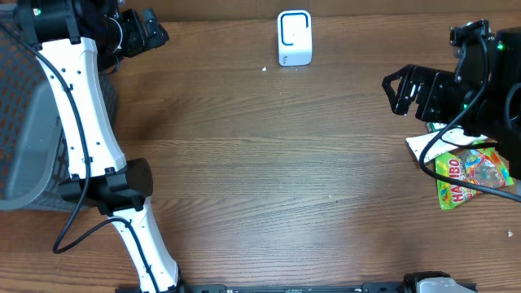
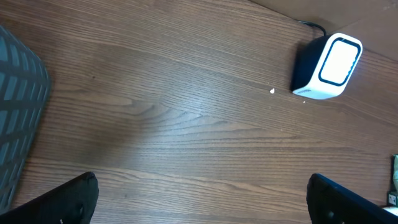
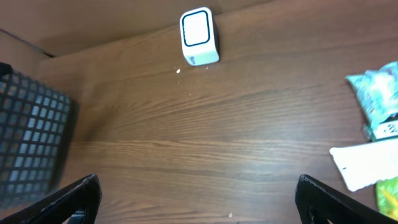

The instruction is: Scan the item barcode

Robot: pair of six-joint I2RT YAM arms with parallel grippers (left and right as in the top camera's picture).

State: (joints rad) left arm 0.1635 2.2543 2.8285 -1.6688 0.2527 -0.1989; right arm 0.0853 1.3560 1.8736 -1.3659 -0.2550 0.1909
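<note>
Your left fingers [image 2: 68, 200], right fingers [image 3: 73, 198]: both spread wide.
Scanner [image 1: 294, 37] at bench [image 1: 269, 163] rear; Haribo bag [image 1: 476, 168] near right arm [image 1: 488, 89].

- The table [image 1: 269, 163] before me is brown board with a long wood grain.
- A white scanner [image 1: 294, 37] with a blue-rimmed face stands at the far edge, near the middle.
- A tiny white speck [image 1: 264, 68] lies near it, toward my left.
- A grey mesh basket [image 1: 24, 163] sits at my left edge.
- On my right lie a Haribo bag [image 1: 472, 175], a white packet [image 1: 427, 146] just beside it, and a pale green packet [image 3: 376, 93] nearby.
</note>
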